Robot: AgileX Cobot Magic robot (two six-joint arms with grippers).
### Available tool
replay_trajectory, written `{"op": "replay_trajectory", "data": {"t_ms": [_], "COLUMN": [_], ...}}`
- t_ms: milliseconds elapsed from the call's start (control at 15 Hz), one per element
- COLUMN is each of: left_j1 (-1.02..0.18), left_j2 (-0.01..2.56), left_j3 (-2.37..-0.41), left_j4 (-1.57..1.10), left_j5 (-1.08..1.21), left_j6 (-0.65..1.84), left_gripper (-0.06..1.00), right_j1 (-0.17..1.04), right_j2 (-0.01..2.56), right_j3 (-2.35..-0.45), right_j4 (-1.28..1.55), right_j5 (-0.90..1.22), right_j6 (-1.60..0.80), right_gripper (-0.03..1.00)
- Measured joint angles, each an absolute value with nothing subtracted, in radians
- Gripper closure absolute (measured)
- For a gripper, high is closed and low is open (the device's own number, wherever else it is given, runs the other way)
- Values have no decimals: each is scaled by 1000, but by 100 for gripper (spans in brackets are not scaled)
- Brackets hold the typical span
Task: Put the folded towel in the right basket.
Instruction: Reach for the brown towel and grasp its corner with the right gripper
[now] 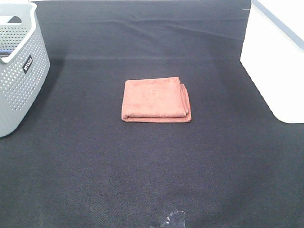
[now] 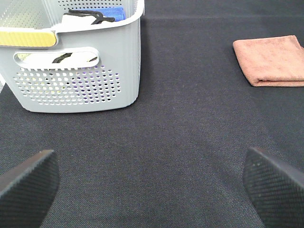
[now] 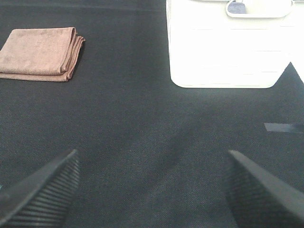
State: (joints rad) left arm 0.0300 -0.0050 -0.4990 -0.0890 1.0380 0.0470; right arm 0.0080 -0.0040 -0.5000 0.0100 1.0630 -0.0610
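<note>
A grey perforated basket (image 1: 21, 78) holding a blue cloth (image 2: 108, 12) stands on the black tablecloth (image 1: 142, 166).

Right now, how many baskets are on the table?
2: a grey perforated basket at the far left, a white basket at the far right. Both are partly cropped.

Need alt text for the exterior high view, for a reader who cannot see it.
A folded reddish-brown towel lies flat in the middle of a black table. A grey perforated basket stands at the left edge, a white basket at the right; no arm shows.
</note>
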Motion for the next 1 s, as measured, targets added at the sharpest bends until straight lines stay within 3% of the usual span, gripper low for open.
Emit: {"op": "replay_trajectory", "data": {"t_ms": [1000], "left_j1": [30], "left_j2": [-5], "left_j3": [-499], "left_j4": [-89], "left_j5": [1038], "left_j6": [47], "left_gripper": [-5], "right_j1": [8], "right_j2": [-4], "right_j3": [-500], "right_j4": [10], "right_j5": [1063], "right_j6": [-61], "right_gripper": [16]}}
